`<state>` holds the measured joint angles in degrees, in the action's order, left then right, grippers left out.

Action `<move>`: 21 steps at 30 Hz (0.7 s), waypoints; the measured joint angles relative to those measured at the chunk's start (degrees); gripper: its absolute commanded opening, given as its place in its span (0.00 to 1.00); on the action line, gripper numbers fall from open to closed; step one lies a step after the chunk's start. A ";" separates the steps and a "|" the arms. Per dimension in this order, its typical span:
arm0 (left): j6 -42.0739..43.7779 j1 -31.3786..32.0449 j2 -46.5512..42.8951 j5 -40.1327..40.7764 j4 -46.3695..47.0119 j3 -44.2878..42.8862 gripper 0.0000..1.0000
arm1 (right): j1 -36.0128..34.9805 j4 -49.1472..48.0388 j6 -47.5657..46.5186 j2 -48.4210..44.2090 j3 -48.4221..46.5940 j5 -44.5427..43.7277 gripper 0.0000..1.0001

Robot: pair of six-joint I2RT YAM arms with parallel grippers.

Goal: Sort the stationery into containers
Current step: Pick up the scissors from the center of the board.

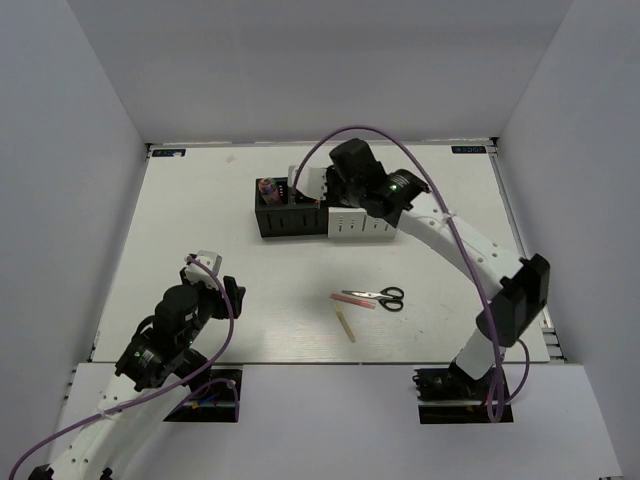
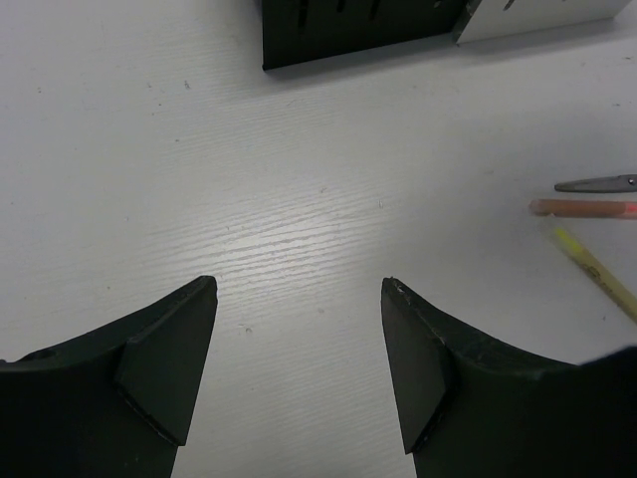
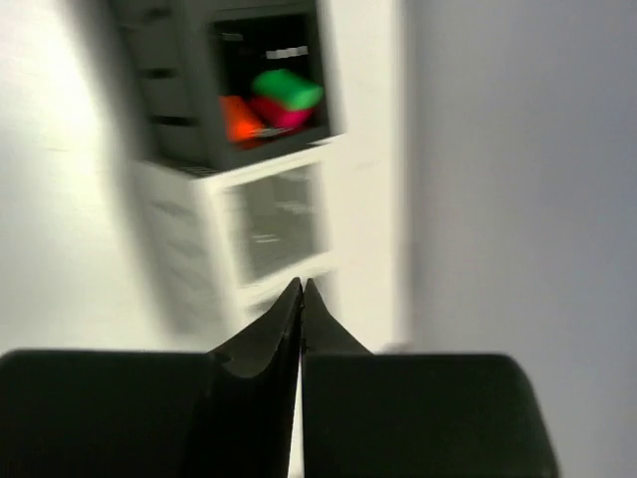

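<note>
The containers (image 1: pixel 325 215) stand in a row at the back of the table, two black on the left and two white on the right. Highlighters with orange, pink and green caps (image 3: pixel 271 104) stick out of the right-hand black holder (image 1: pixel 268 205). My right gripper (image 3: pixel 302 289) is shut with nothing in it and hovers over the row (image 1: pixel 322 185); its view is blurred. Black-handled scissors (image 1: pixel 386 297), a thin pink stick (image 1: pixel 357 300) and a pale stick (image 1: pixel 345 322) lie mid-table. My left gripper (image 2: pixel 299 289) is open over bare table, left of them (image 1: pixel 208 272).
White walls close in the table on three sides. In the left wrist view the scissors' tip (image 2: pixel 597 184), the pink stick (image 2: pixel 582 208) and the pale stick (image 2: pixel 597 271) lie at the right edge, and the black holder (image 2: pixel 358 25) is at the top.
</note>
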<state>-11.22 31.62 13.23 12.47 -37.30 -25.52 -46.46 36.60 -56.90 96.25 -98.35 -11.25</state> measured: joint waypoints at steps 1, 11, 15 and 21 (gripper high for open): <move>0.00 0.00 0.00 0.00 0.00 0.00 0.77 | 0.52 1.03 6.56 -1.92 2.10 2.40 0.34; -0.09 0.00 1.31 -1.09 0.00 0.02 0.72 | 6.84 4.55 34.01 -17.46 33.99 29.35 0.00; -0.13 0.00 1.92 -1.36 0.00 0.04 0.72 | 7.04 4.44 32.59 -17.27 39.39 33.03 0.46; -0.15 0.00 2.36 -1.38 0.00 0.04 0.72 | 6.99 1.46 30.49 -14.67 40.15 33.48 0.44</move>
<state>-11.38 31.62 15.59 11.09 -37.30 -25.47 -39.46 38.06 -26.41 81.58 -58.19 22.24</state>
